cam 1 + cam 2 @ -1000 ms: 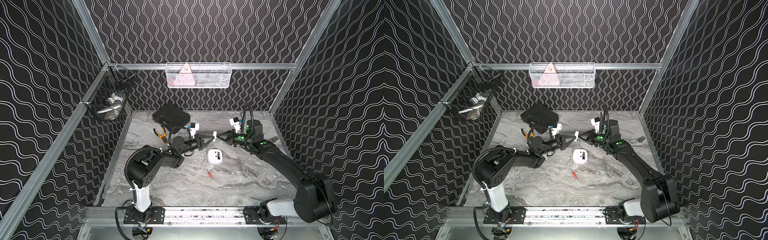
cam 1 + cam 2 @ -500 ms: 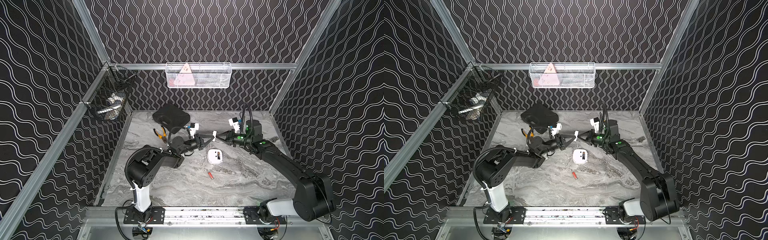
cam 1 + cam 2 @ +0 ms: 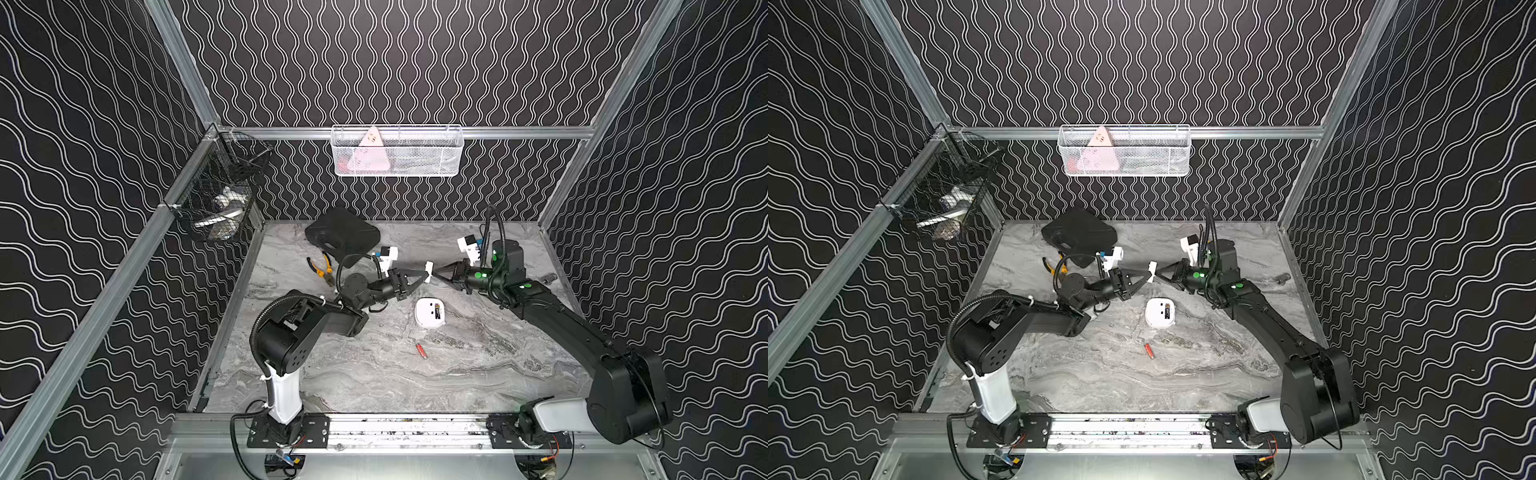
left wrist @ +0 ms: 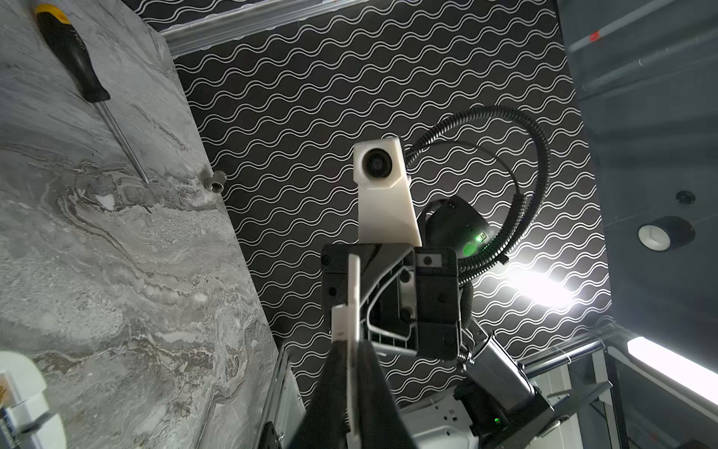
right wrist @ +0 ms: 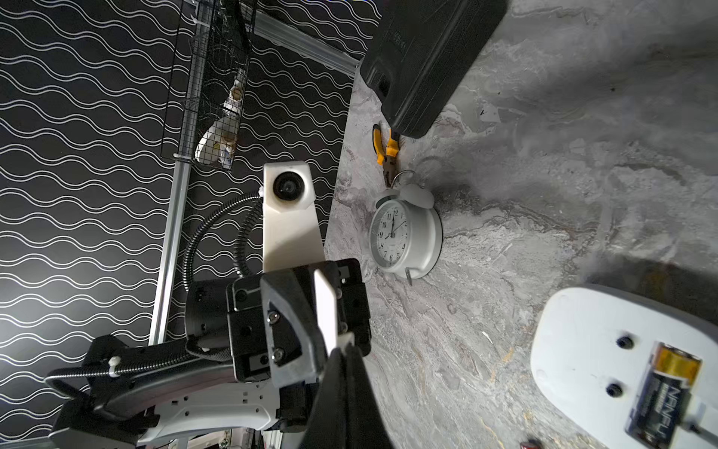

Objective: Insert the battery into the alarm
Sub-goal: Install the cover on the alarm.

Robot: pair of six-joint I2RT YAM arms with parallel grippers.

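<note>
The white alarm (image 3: pixel 430 312) (image 3: pixel 1160 312) lies back up on the marble table. A black and gold battery (image 5: pixel 660 392) sits in the open compartment of the alarm (image 5: pixel 582 350). Above the table behind it, both grippers meet tip to tip on a thin white cover plate (image 3: pixel 429 266) (image 3: pixel 1152 266). My left gripper (image 4: pixel 351 342) has its fingers close on both faces of the plate (image 4: pixel 353 287). My right gripper (image 5: pixel 344 348) is shut on the plate's other end (image 5: pixel 325 307). A small red battery (image 3: pixel 422 350) lies loose in front of the alarm.
A black tool case (image 3: pixel 343 237) and yellow pliers (image 3: pixel 320 270) lie at the back left. A white twin-bell clock (image 5: pixel 404 237) stands beside the pliers. A screwdriver (image 4: pixel 74 54) and a small metal piece (image 3: pixel 549 277) lie at the right. Wire baskets (image 3: pixel 397 151) (image 3: pixel 220 203) hang on the walls.
Both arms keep nearly the same pose. The white plate stays between the two grippers' tips.
</note>
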